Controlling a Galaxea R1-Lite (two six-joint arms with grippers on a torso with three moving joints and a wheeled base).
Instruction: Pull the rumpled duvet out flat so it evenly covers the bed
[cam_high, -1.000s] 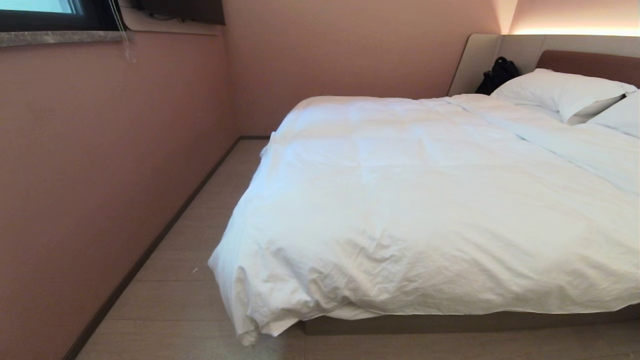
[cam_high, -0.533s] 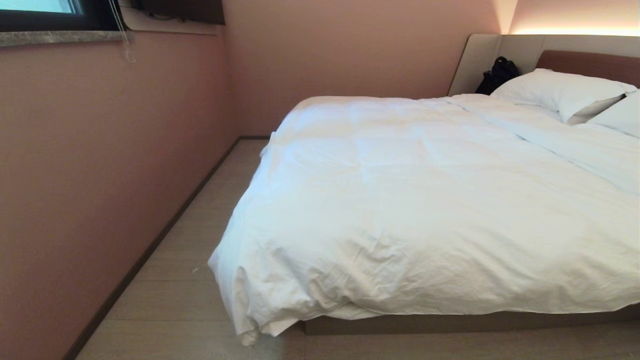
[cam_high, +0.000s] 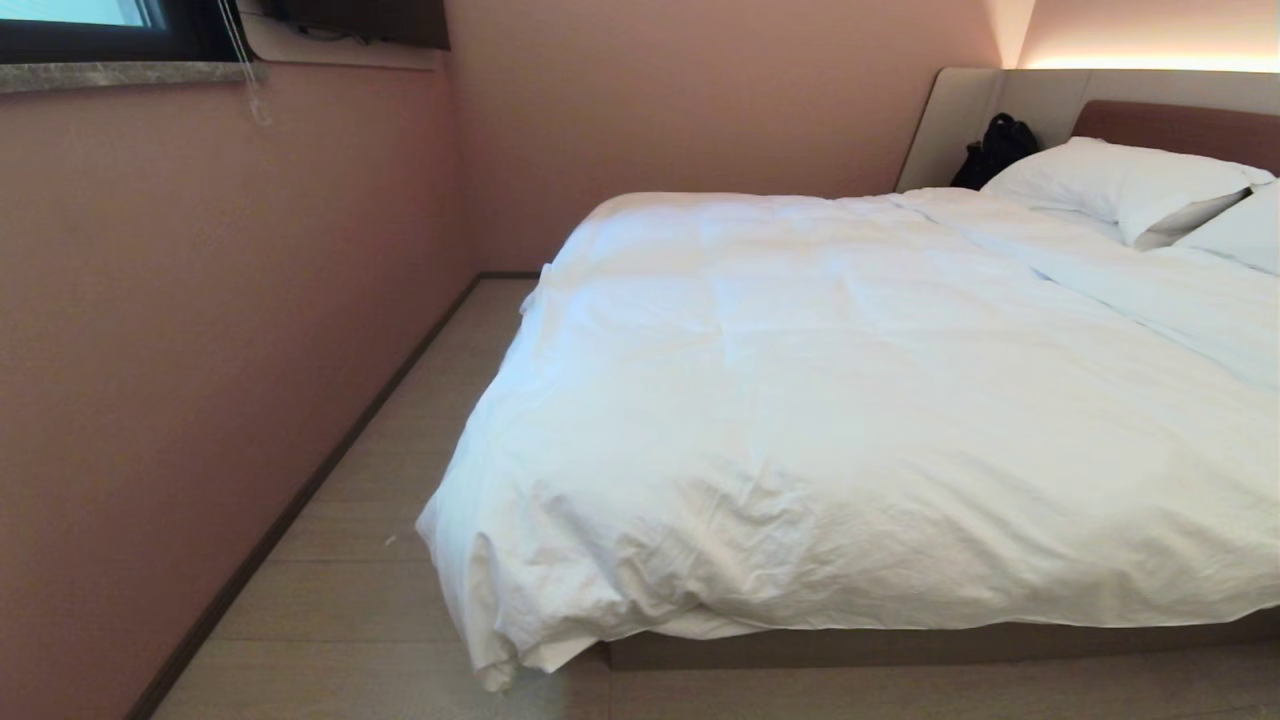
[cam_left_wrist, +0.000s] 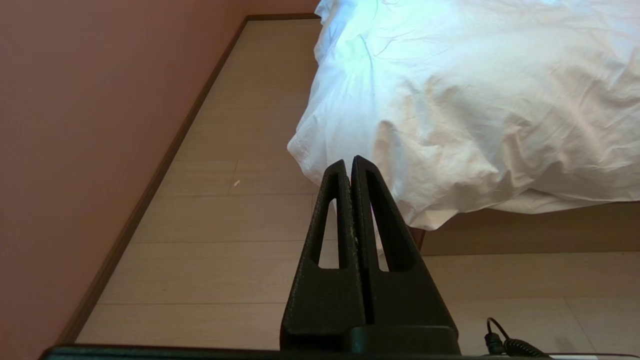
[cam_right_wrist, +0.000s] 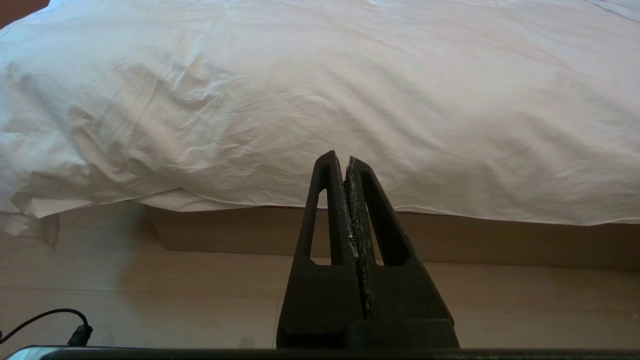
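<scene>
The white puffy duvet (cam_high: 850, 400) lies spread over the bed (cam_high: 900, 648), wrinkled near the foot, and one corner (cam_high: 495, 640) droops over the bed's corner down to the floor. My left gripper (cam_left_wrist: 349, 162) is shut and empty, held over the floor short of that hanging corner (cam_left_wrist: 350, 150). Shut and empty too, my right gripper (cam_right_wrist: 341, 159) hangs in front of the duvet's lower edge (cam_right_wrist: 450, 210) and the brown base (cam_right_wrist: 500, 240). Neither gripper shows in the head view.
A pink wall (cam_high: 200, 350) runs close along the bed's left side, leaving a narrow strip of wooden floor (cam_high: 400, 480). Two white pillows (cam_high: 1120, 185) and a black bag (cam_high: 995, 148) lie by the headboard (cam_high: 1180, 125).
</scene>
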